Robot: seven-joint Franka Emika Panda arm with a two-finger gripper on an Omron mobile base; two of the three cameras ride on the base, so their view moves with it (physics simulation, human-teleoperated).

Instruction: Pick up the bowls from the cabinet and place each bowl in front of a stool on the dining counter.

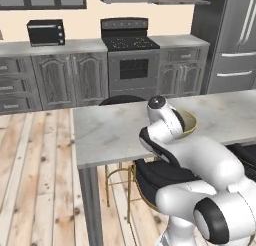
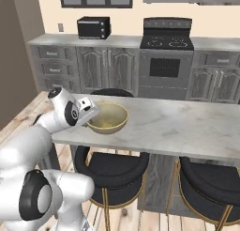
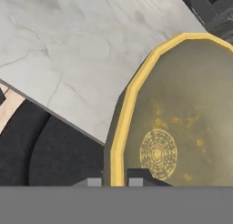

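Closest to the hand camera, the gripper is clamped on the bowl's golden rim, one fingertip outside the wall and the other inside. That tan bowl sits upright on the dining counter, near the slab's near edge and toward its left end as the right base view has it. From the left base view the bowl is mostly hidden behind the arm's white wrist. Two black stools stand under the near edge, one right below the bowl; a third seat back shows past the far edge. Beyond stand grey cabinets, a stove and a toaster oven.
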